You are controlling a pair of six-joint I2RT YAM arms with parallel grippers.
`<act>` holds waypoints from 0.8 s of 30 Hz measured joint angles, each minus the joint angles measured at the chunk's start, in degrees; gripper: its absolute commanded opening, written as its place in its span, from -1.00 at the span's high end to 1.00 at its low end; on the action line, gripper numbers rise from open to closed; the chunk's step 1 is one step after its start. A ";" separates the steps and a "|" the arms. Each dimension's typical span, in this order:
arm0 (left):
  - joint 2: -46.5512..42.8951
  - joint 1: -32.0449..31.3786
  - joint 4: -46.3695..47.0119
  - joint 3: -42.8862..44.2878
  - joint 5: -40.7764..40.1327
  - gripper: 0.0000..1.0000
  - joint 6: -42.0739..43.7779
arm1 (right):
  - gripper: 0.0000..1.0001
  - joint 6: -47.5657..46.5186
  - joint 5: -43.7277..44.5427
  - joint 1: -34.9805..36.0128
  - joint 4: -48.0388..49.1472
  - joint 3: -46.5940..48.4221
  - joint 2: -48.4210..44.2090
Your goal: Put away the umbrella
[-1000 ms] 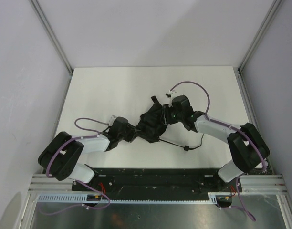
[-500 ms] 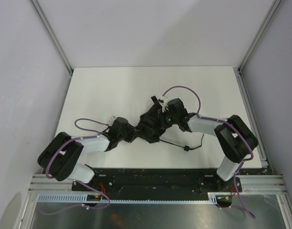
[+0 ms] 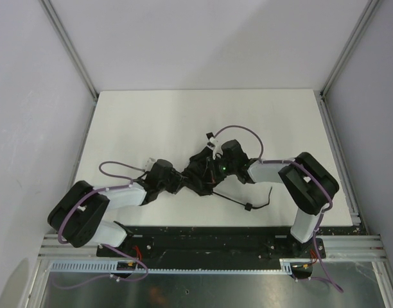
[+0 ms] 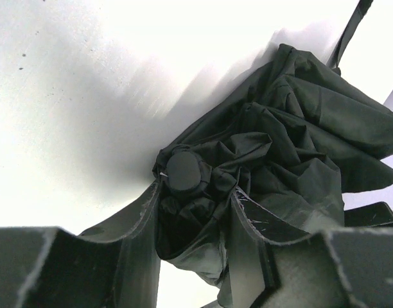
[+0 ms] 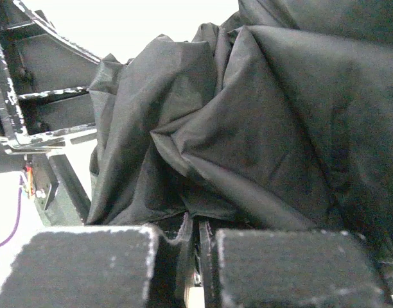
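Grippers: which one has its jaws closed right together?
The right gripper, jaws pinched shut on a thin fold of the umbrella; on the left gripper they stand apart around the bunched knob end.

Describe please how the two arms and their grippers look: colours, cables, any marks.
Both arms look alike: the left arm and right arm have white links between bulky black joints. A purple cable loops above each wrist. The left gripper and right gripper are black, with flat fingers scuffed whitish at the edges. A small green light glows on the right wrist.
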 measured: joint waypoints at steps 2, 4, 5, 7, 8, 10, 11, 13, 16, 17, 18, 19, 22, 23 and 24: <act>0.00 -0.04 -0.09 0.02 -0.09 1.00 -0.33 | 0.66 -1.25 0.48 -0.15 -0.22 0.17 0.59; 0.00 -0.15 -0.11 0.02 -0.26 1.00 -0.48 | 0.42 -3.37 1.18 -0.17 -1.88 0.94 0.59; 0.00 -0.22 -0.11 0.02 -0.33 1.00 -0.59 | 0.24 -4.28 1.40 -0.17 -3.32 1.70 0.59; 0.00 -0.37 -0.11 0.00 -0.50 1.00 -0.92 | -0.10 -6.32 2.08 -0.02 -7.19 3.96 0.26; -0.02 -0.39 -0.11 0.00 -0.57 1.00 -1.03 | -0.23 -7.52 3.02 0.09 -9.49 5.20 -0.09; -0.20 -0.50 -0.15 -0.09 -0.72 1.00 -1.11 | -0.46 -9.38 4.46 0.13 -13.55 6.84 -1.05; -0.35 -0.68 -0.15 -0.26 -0.74 1.00 -1.40 | -0.55 -10.32 5.09 0.17 -15.96 7.54 -1.79; -0.81 -1.01 -0.26 -0.66 -0.72 1.00 -1.62 | -0.67 -11.96 7.02 0.35 -21.07 8.20 -4.68; -1.07 -1.22 -0.63 -0.74 -0.72 1.00 -1.90 | -0.87 -13.97 12.66 2.73 -27.04 8.22 -10.19; -1.07 -1.22 -0.66 -0.74 -0.70 1.00 -1.95 | -0.93 -14.78 15.80 4.59 -28.74 8.22 -12.31; -1.07 -1.22 -0.68 -0.74 -0.70 1.00 -1.97 | -0.96 -15.41 18.36 6.32 -29.75 8.28 -13.86; -1.07 -1.22 -0.76 -0.74 -0.68 1.00 -2.05 | -0.97 -16.46 21.94 8.87 -30.49 8.28 -15.61; -1.09 -1.27 -0.98 -0.74 -0.68 1.00 -2.56 | -0.97 -20.24 32.24 17.35 -30.40 8.11 -19.10; -1.18 -1.29 -1.16 -0.74 -0.68 1.00 -2.84 | -0.93 -21.35 34.29 19.37 -29.68 7.76 -19.58; -1.31 -1.29 -1.49 -0.74 -0.68 1.00 -3.06 | -0.89 -23.12 36.57 22.05 -28.11 6.91 -20.00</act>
